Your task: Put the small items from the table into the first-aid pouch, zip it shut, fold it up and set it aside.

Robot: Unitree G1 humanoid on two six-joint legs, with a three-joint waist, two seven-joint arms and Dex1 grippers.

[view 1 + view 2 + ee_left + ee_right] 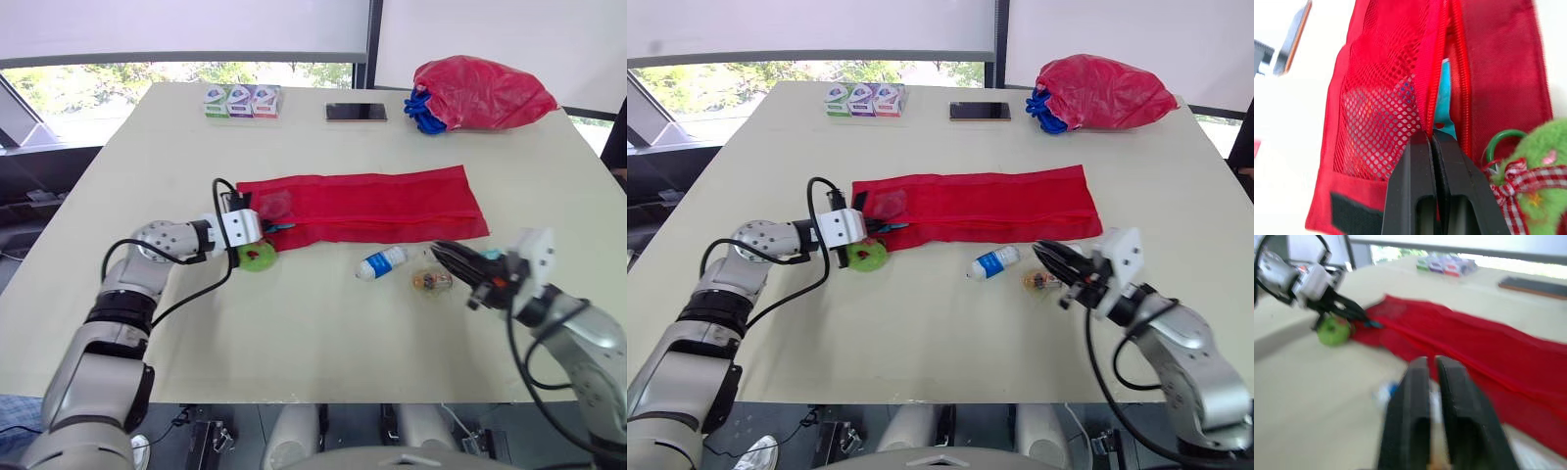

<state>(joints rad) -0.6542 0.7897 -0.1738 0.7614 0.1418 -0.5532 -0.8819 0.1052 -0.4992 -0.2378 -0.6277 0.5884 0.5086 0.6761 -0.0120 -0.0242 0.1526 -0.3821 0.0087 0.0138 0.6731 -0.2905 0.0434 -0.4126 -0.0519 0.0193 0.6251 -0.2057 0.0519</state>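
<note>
Because the first-aid pouch (382, 204) lies unfolded as a long red strip across the middle of the table (294, 343), its zip mouth has to be held apart for loading. The left gripper (265, 227) does this at the pouch's nine o'clock end. Its two black fingers are pressed together, pinching the zip edge (1437, 73) beside the mesh pocket. A teal item (1445, 98) sits in the opening just past the fingertips.

A green plush toy (257, 257) with a checked ribbon rests against the pouch's corner, at about six o'clock from the left gripper, not yet inside. At six o'clock from the pouch, a small blue-and-white bottle (381, 262) lies on its side, with a small amber trinket (431, 281) just beside it at four o'clock.

The right gripper (443, 253) hangs just above these two loose items. Its fingers are parted by a narrow gap and hold nothing, probably lined up for a pick.

At twelve o'clock, well apart, are three small boxes (242, 101), a phone (356, 113) and a red bag (480, 93).
</note>
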